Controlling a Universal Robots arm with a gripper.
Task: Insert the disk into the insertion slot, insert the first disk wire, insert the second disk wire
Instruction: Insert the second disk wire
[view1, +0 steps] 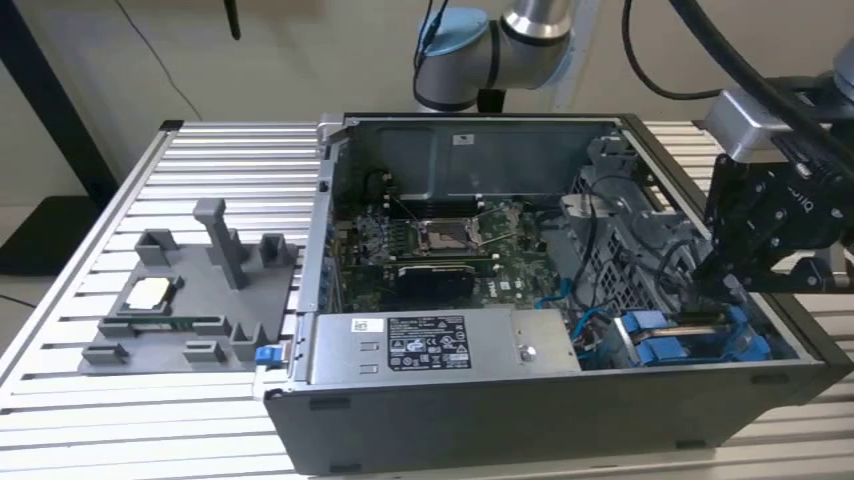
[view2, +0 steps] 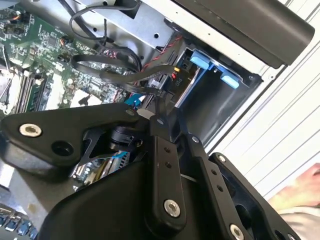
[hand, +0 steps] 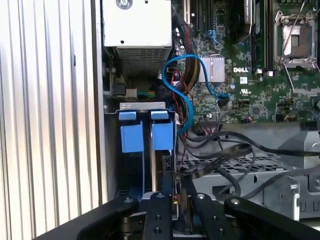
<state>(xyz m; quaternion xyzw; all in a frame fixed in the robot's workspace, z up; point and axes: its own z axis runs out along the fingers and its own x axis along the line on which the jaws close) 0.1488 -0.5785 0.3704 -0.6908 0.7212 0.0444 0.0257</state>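
A black wire connector (view2: 172, 80) lies just ahead of the gripper's fingertips, at the disk (hand: 145, 137) seated in the insertion slot (view2: 220, 107) — a tilted approach could jam it.

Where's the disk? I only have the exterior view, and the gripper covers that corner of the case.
Observer: In the first wrist view the disk sits inside the insertion slot, with its blue carrier ends facing out.
Operator: Any wires at it?
Observer: In the second wrist view a black connector with red and black leads lies at the disk's end. I cannot tell whether it is plugged in.
Operator: And the gripper?
Observer: In the first wrist view the gripper is just off the disk's end, beside a loose bundle of black cables.
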